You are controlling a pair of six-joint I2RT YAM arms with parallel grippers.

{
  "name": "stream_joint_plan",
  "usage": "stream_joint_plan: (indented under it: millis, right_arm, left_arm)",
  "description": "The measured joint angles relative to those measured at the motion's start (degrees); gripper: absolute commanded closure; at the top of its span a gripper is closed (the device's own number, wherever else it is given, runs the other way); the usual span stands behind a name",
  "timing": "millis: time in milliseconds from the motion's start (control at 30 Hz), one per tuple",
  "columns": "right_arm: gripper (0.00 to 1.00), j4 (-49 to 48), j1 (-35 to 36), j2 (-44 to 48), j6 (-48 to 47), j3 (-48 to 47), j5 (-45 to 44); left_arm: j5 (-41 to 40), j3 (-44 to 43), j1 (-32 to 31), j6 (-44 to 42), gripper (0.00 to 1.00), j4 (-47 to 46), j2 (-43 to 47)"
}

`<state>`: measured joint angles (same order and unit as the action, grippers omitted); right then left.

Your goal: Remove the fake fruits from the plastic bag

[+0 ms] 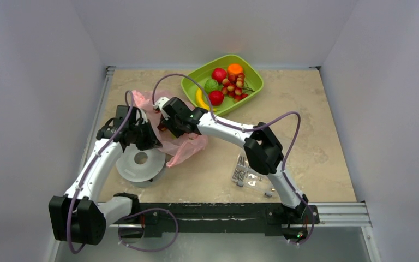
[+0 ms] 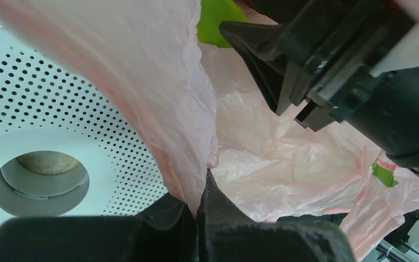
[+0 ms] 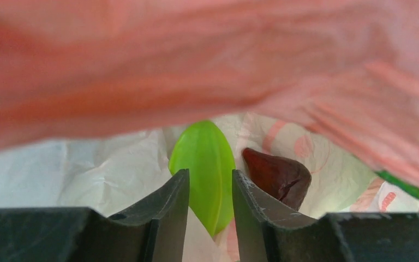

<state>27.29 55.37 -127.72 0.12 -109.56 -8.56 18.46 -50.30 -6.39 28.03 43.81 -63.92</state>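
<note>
The pink plastic bag [image 1: 184, 146] lies crumpled at the table's middle left. My left gripper [image 2: 203, 183] is shut on a fold of the plastic bag [image 2: 169, 109] and holds it up. My right gripper [image 3: 210, 174] reaches inside the plastic bag [image 3: 196, 60], whose upper sheet hangs over it. A green ribbed fruit [image 3: 204, 155] sits in the gap between its jaws, which stand partly apart; I cannot tell whether they press on it. A dark red fruit [image 3: 278, 174] lies just right of the right finger. From above, both grippers meet at the bag's mouth and the fruits inside are hidden.
A green tray [image 1: 255, 78] at the back holds a red apple [image 1: 219, 74], an orange [image 1: 235, 69], a banana and other fruits. A white perforated disc [image 1: 139, 165] lies under the left arm. A clear box of small parts [image 1: 249, 176] sits beside the right arm.
</note>
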Motion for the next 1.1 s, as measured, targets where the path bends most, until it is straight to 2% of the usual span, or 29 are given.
stream_joint_plan:
  millis: [333, 667, 933, 1000, 1100]
  right_arm:
    - [0.44, 6.4, 0.0, -0.9, -2.8, -2.0, 2.3]
    - [0.23, 7.0, 0.0, -0.9, -3.5, -0.7, 3.6]
    - [0.23, 4.8, -0.3, -3.3, -3.6, 0.1, 3.6]
    - [0.27, 3.8, -0.5, -4.0, -3.6, 1.2, 3.5]
    - [0.4, 2.4, -0.8, -4.9, -3.2, 2.3, 4.0]
  left_arm:
    - [-0.5, 0.0, 0.0, -0.2, 1.0, 0.9, 3.0]
    - [-0.7, -0.9, 0.4, -0.2, 1.0, 2.2, 4.0]
    - [-0.7, -1.0, 0.7, -0.2, 1.0, 2.7, 4.1]
    - [-0.7, -1.0, 0.9, -0.4, 1.0, 2.8, 4.3]
    - [-0.8, -1.0, 1.2, -0.8, 1.0, 3.6, 4.7]
